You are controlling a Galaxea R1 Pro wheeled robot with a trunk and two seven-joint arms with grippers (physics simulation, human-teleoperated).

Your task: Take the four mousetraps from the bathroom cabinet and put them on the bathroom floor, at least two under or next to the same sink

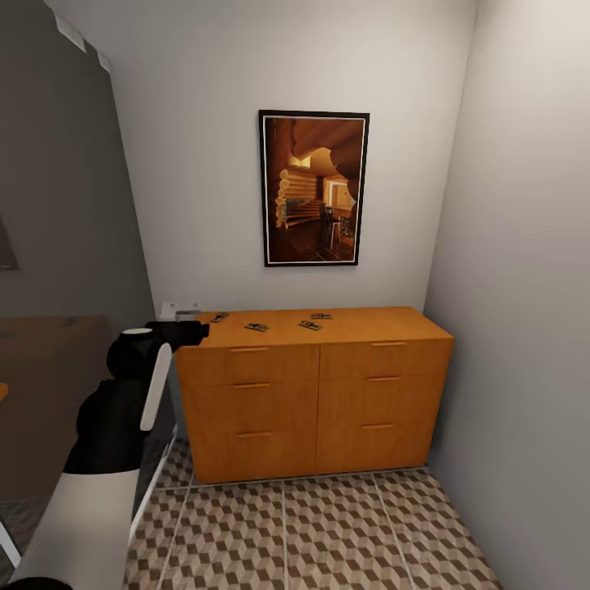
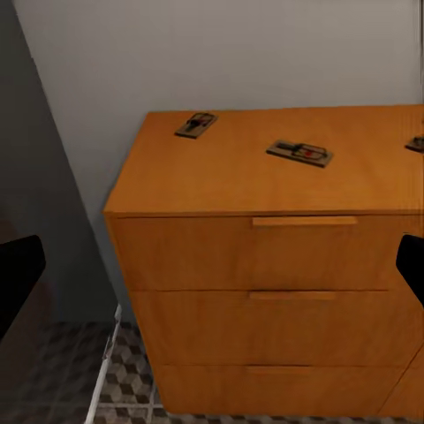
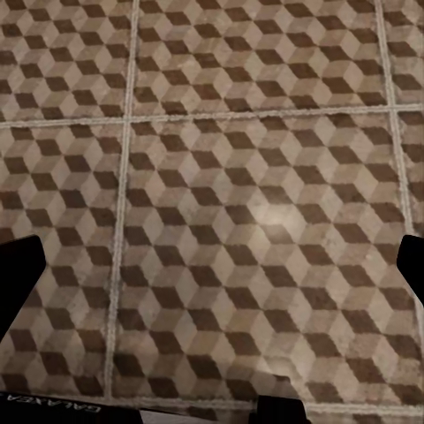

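Observation:
The orange-brown cabinet [image 1: 315, 393] stands against the back wall. Several mousetraps lie on its flat top: one [image 1: 220, 317] near the left end, one [image 1: 256, 327] beside it, and two [image 1: 310, 325] [image 1: 321, 315] around the middle. My left gripper [image 1: 182, 332] hovers at the cabinet's top left corner. In the left wrist view the gripper [image 2: 214, 269] is open and empty, facing the cabinet [image 2: 265, 309], with mousetraps [image 2: 196, 124] [image 2: 300, 152] on top. My right gripper [image 3: 212, 274] is open and empty above the bathroom floor [image 3: 221, 177]. The sink is out of view.
A framed picture [image 1: 314, 188] hangs above the cabinet. A grey wall [image 1: 524, 287] closes the right side and a dark partition [image 1: 57, 188] the left. A small white part of my left arm shows in front of the cabinet's left end. Patterned floor tiles [image 1: 328, 533] spread in front.

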